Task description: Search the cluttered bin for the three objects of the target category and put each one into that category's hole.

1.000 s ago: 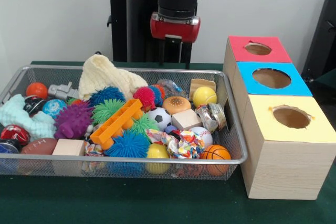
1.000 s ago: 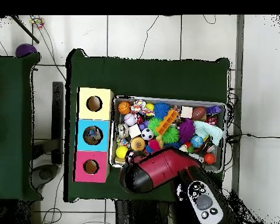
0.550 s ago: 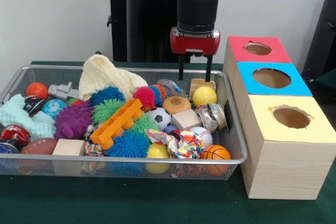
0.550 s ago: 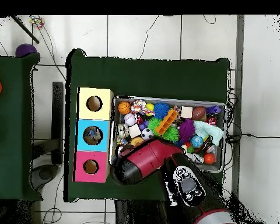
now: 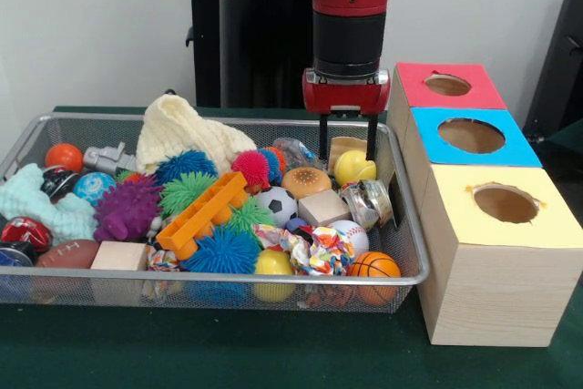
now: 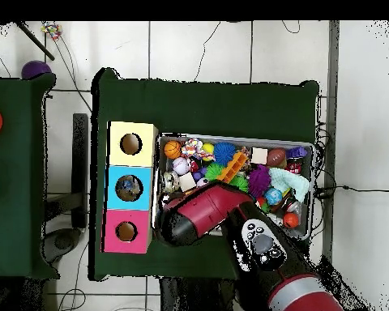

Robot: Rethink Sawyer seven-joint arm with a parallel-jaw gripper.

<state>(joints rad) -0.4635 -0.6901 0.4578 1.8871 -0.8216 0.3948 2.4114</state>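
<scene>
We hold the end effector (image 5: 347, 138) over the far right corner of the wire bin (image 5: 408, 252), its two prongs spread apart and gripping nothing, straddling the space just above the yellow ball (image 5: 354, 168) and the tan wooden piece (image 5: 351, 146) behind it. Which category we are after is not shown, but the yellow ball looks like the nearest candidate. To do this step well, we judge that the descent should be straight down, centred on the ball so both prongs clear it, keeping off the bin's rim and the metal tin (image 5: 368, 199) just in front. The three boxes sit beside the bin on the tabletop (image 5: 228, 353), with the pink box's hole (image 5: 447, 85) closest.
</scene>
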